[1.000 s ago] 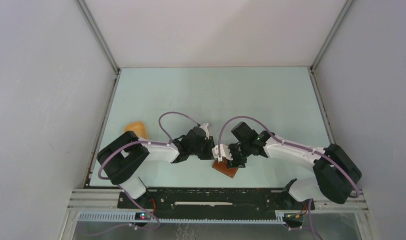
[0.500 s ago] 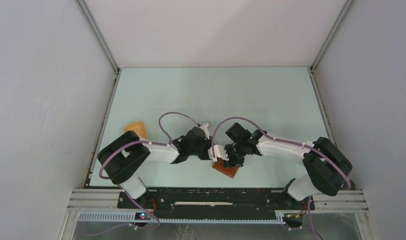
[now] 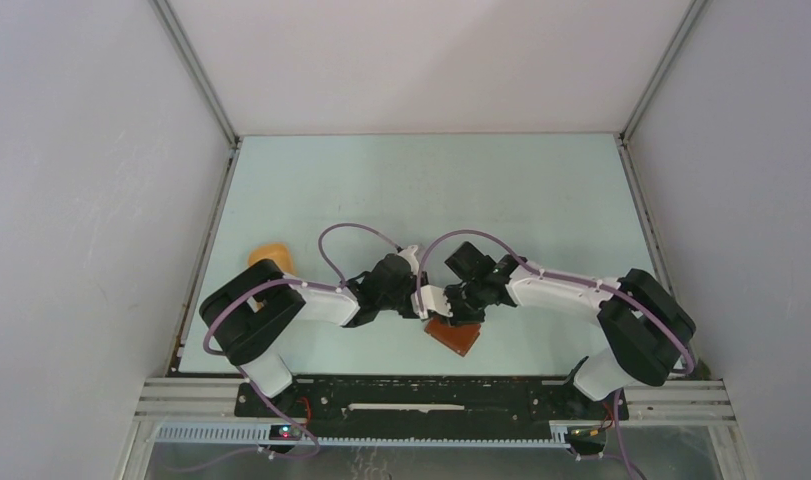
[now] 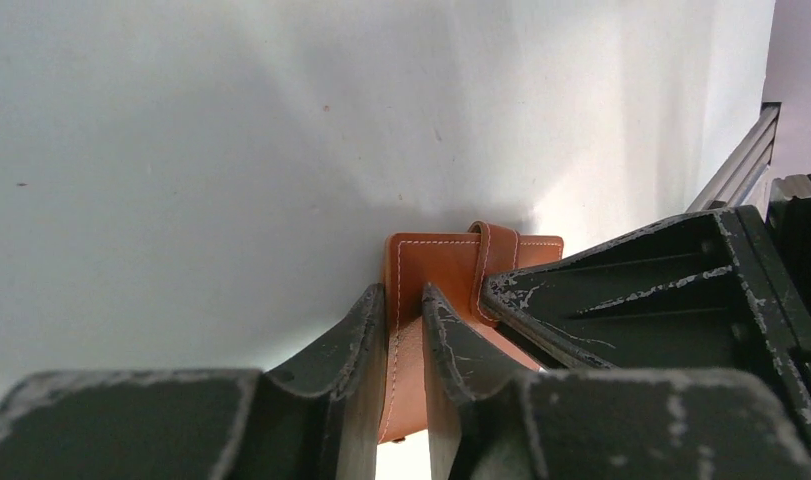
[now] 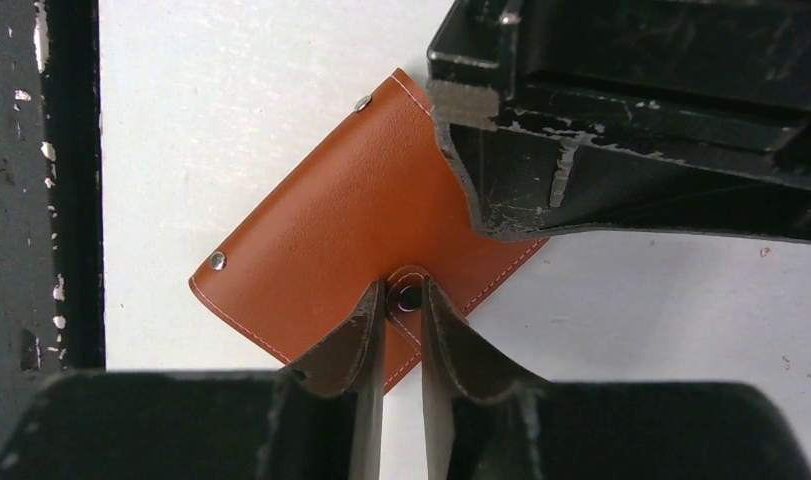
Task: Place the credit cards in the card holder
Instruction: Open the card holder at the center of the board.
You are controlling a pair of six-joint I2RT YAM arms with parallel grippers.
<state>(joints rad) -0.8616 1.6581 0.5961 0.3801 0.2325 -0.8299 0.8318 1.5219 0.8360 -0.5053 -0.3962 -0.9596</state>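
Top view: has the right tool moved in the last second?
Yes. The right tool has shifted slightly left and is still at the card holder.

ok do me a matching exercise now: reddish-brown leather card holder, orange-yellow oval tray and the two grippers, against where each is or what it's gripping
Things:
1. reddish-brown leather card holder
2. orange-yellow oval tray
3. left gripper
4. right gripper

Places or states:
a. far left, ungripped
b. pinching the tab with the snap button
c. in the middle, gripped from two sides
d. pinching a stitched edge beside the strap loop

Pairs: 1-c, 2-a, 3-d, 4-b
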